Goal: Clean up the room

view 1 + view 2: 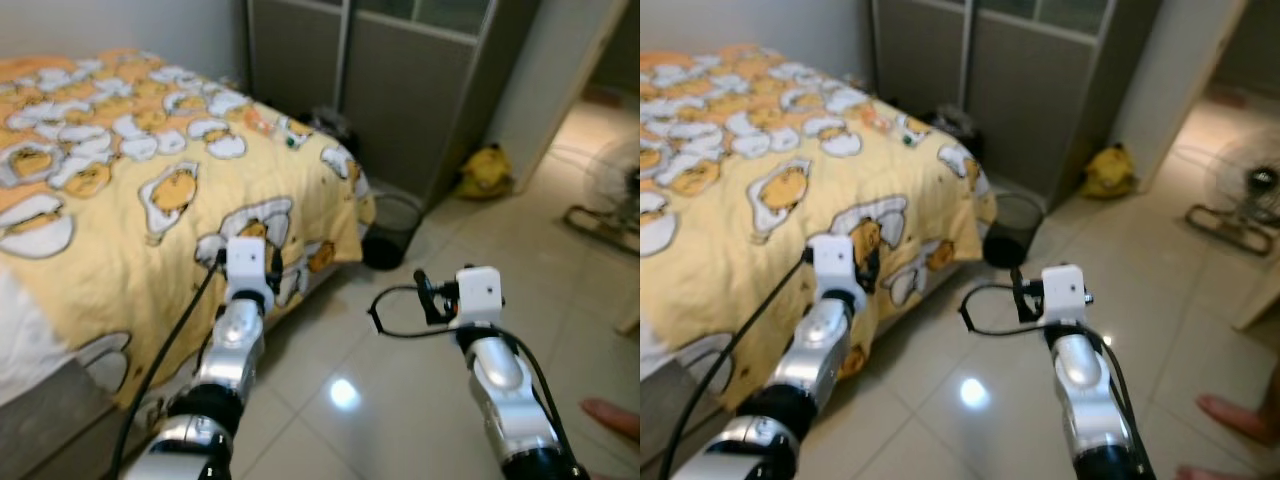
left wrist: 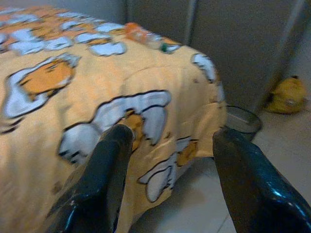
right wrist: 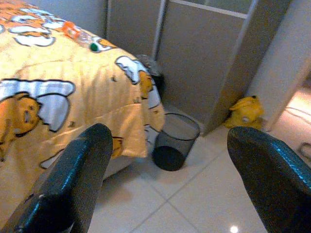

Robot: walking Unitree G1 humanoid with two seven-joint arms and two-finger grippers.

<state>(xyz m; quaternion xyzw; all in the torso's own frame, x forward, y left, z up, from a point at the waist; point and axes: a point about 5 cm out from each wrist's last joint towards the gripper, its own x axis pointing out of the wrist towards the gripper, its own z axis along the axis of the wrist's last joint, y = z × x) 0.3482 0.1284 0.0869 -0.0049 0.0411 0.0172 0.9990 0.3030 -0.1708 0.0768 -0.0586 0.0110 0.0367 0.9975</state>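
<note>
The bed with the yellow cartoon-egg quilt [image 1: 120, 200] is the landmark here. A clear plastic bottle with an orange label and green cap [image 3: 82, 39] lies on the quilt near the bed's far corner; the right wrist view shows it plainly, while in the head views it is a small, blurred shape [image 1: 275, 127]. On the floor just past that corner stands a round black wire-mesh waste bin [image 1: 392, 230], close to the hanging quilt edge. Behind the bin run grey sliding wardrobe doors [image 1: 410, 80], and a crumpled yellow bag [image 1: 484, 172] sits on the floor at their foot, farther from the bed than the bin. The head views also take in a floor fan [image 1: 612, 200] in the doorway well away from the bed, and a person's bare foot [image 1: 612, 418] on the tiles beside the right arm.

The left gripper [image 2: 167, 160] hangs over the bed's side edge, its fingers spread wide with nothing between them, touching nothing. The right gripper [image 3: 170, 165] is out over the floor, aimed toward the bin, fingers likewise wide apart and empty.

Pale glossy floor tiles [image 1: 340, 390] lie bare between the bed's side and the bin.
</note>
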